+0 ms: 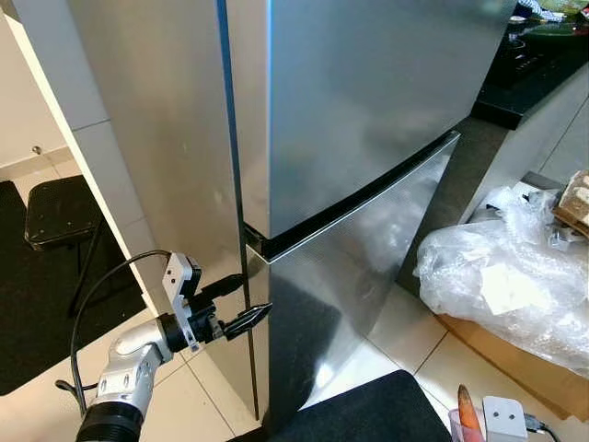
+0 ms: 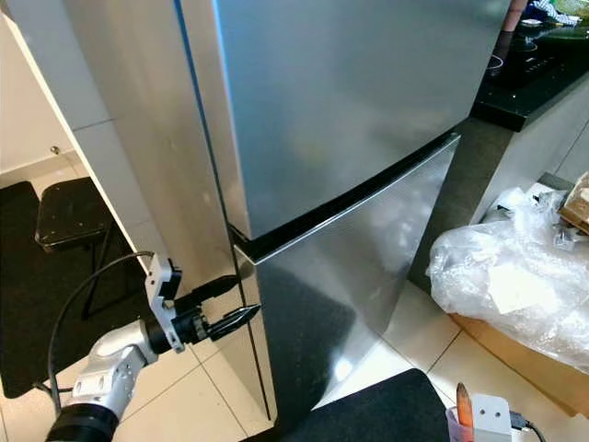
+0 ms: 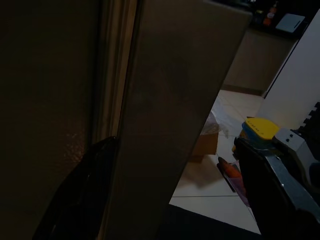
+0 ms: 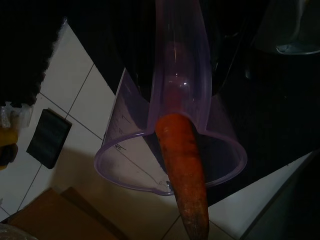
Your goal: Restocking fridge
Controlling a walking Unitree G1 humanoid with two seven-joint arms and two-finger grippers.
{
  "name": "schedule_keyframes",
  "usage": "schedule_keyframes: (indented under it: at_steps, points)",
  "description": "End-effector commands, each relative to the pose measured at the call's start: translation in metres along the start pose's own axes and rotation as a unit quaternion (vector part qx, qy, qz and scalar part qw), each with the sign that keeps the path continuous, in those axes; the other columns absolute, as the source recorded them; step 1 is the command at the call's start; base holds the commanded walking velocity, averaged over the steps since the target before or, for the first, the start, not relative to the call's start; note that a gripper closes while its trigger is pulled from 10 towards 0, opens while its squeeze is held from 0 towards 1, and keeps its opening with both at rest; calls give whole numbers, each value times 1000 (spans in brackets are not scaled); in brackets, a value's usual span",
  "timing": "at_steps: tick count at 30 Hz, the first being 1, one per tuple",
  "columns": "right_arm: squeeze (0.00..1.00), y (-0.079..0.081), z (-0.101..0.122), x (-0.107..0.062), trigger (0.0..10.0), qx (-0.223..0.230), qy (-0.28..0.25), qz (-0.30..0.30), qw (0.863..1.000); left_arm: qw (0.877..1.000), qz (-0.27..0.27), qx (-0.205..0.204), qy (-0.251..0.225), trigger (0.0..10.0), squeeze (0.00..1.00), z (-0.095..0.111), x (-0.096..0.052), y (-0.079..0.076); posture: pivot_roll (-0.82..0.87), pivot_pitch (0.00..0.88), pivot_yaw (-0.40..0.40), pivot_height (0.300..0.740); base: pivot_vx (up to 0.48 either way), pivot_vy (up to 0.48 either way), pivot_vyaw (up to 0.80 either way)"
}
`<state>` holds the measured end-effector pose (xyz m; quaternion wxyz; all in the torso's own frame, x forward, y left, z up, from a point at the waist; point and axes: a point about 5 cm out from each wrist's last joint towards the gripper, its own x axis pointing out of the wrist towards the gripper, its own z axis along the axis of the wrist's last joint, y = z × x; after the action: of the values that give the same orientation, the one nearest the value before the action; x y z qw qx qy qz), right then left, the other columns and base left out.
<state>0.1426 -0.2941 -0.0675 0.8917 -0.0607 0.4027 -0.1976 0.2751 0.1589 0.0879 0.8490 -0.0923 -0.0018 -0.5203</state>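
My two head eyes look forward and steeply down at the steel fridge [image 1: 368, 138] from close by, sharing its door edge, the tiled floor [image 2: 460, 359] and my left gripper [image 1: 247, 299]. My left wrist camera sits hard against that door edge, looking along it. My right wrist camera looks down a purple jug [image 4: 170, 150] onto floor tiles.

Left gripper [image 1: 247, 299] forward, fingers parted

A big crinkly plastic bag [image 1: 502, 272] lies on a brown cardboard box [image 1: 515, 364]. A small black stool [image 1: 60, 212] stands on a dark rug [image 1: 37, 304].
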Motion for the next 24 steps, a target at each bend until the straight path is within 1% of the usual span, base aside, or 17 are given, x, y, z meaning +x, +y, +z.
schedule_keyframes:
  at_steps: [1, 14, 24]
  points:
    - [0, -2, 1, 0, 10000, 7, -5, -6, 1000, 997, -77, -15, 18, 10000, 0, -10, 16, -18, 55, 0, 12, 740, 0, 0, 0]
    - [0, -2, 1, 0, 10000, 9, -5, -6, 1000, 996, -87, -16, 19, 10000, 0, -9, 18, -21, 55, 0, 14, 740, 0, 0, 0]
    - [0, -1, 1, 0, 10000, 10, -5, -6, 1000, 994, -103, -21, 20, 10000, 0, -10, 23, -28, 54, 0, 14, 740, 0, 0, 0]
